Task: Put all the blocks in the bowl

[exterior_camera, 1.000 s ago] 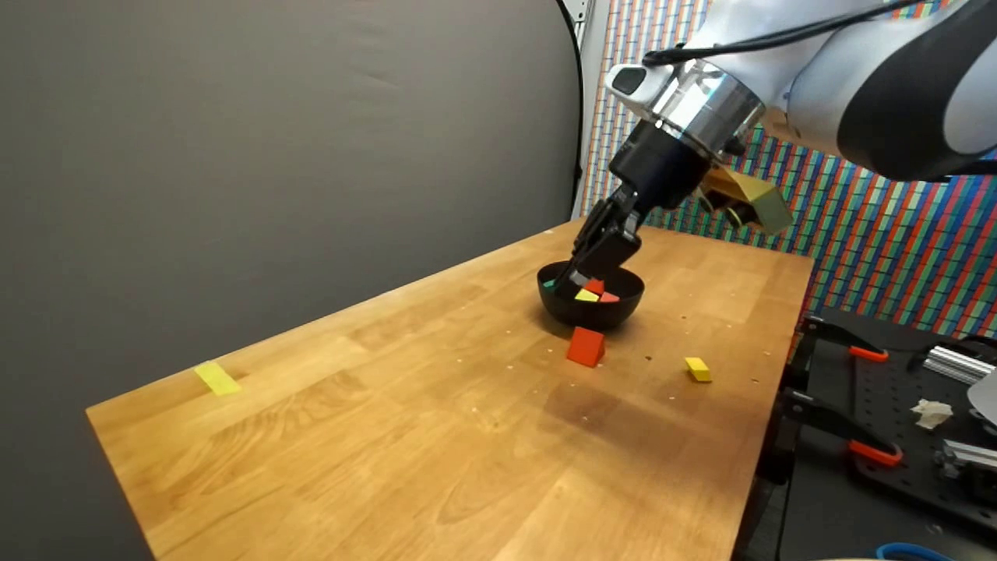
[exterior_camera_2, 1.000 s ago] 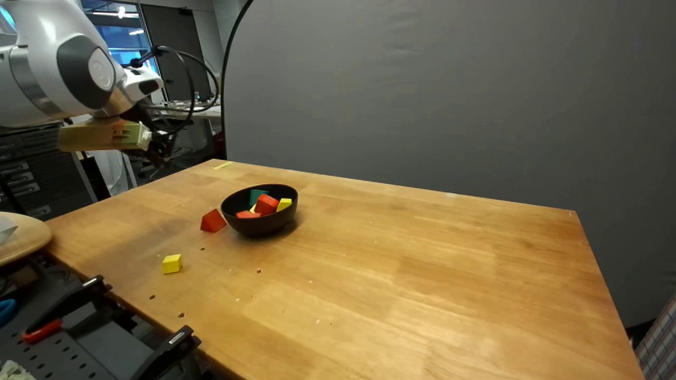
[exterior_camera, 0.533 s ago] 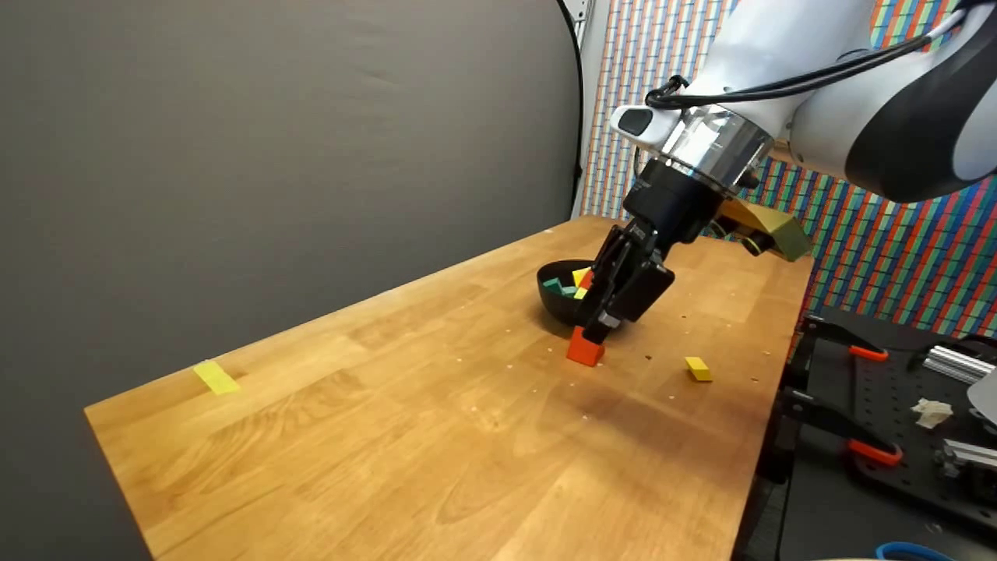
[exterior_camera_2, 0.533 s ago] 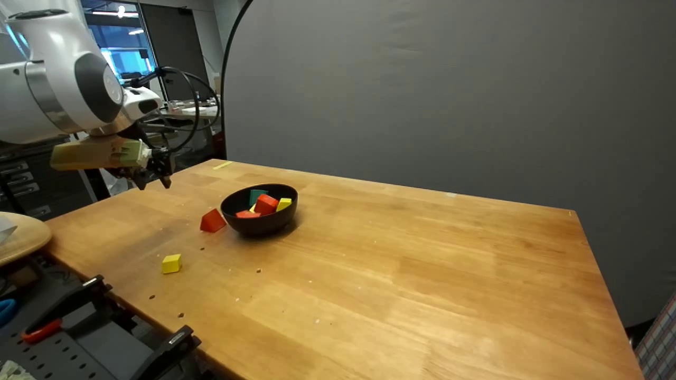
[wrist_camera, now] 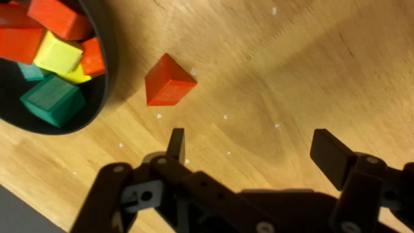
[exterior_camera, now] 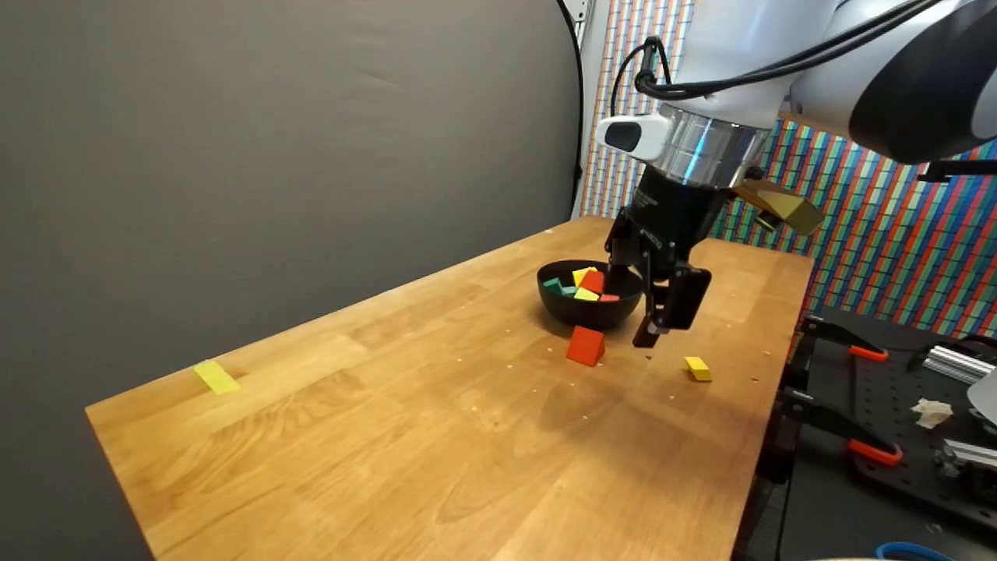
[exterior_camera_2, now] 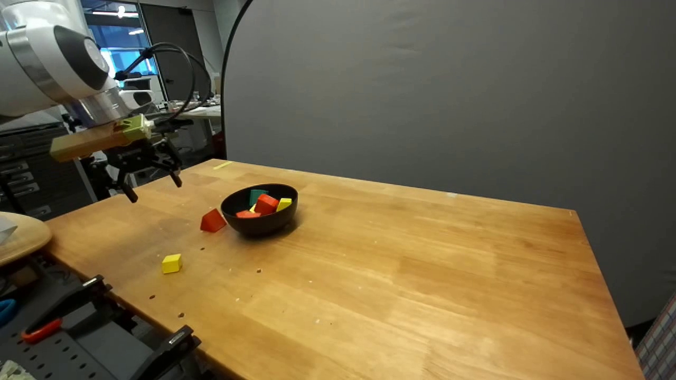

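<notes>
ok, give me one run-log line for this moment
end effector: open, nothing held | bowl: several blocks inside | on table: red wedge block beside bowl, yellow block farther off | task: unfinished

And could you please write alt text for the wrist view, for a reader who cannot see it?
A red wedge-shaped block lies on a wooden table, beside and apart from a black bowl. The bowl, cut off at upper left, holds red blocks, yellow blocks and green blocks. Along the bottom, the claw stands open, holding nothing.
</notes>
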Robot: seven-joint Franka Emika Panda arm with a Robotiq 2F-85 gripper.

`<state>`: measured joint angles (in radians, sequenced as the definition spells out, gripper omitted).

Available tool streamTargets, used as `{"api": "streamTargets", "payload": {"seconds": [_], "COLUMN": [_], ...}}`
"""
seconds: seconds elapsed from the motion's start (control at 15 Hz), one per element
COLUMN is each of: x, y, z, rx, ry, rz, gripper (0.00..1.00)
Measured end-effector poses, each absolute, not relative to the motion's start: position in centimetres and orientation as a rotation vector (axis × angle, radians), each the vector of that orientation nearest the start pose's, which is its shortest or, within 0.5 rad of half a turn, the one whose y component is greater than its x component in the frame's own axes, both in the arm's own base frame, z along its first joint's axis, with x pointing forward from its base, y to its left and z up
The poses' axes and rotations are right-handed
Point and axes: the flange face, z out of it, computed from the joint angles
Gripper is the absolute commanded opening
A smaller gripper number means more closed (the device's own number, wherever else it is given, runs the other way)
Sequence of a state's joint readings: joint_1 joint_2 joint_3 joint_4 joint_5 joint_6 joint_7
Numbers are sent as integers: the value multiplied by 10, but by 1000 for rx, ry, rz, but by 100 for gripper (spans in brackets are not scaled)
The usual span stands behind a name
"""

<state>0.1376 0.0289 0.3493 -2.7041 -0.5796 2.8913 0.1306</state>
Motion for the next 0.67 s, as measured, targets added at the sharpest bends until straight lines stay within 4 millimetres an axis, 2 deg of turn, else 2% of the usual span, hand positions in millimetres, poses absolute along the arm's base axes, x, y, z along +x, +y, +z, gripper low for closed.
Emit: {"api": "streamTargets", "payload": {"seconds": [0.13, 0.33, 0.67], "x": [361, 365, 352], "y": [215, 211, 209], "z": [243, 247, 220], "rx": [-2896, -2888, -2676], "ry": [-1558, -1600, -1936], "rz": [-313, -314, -94], "gripper": [100, 100, 100]}}
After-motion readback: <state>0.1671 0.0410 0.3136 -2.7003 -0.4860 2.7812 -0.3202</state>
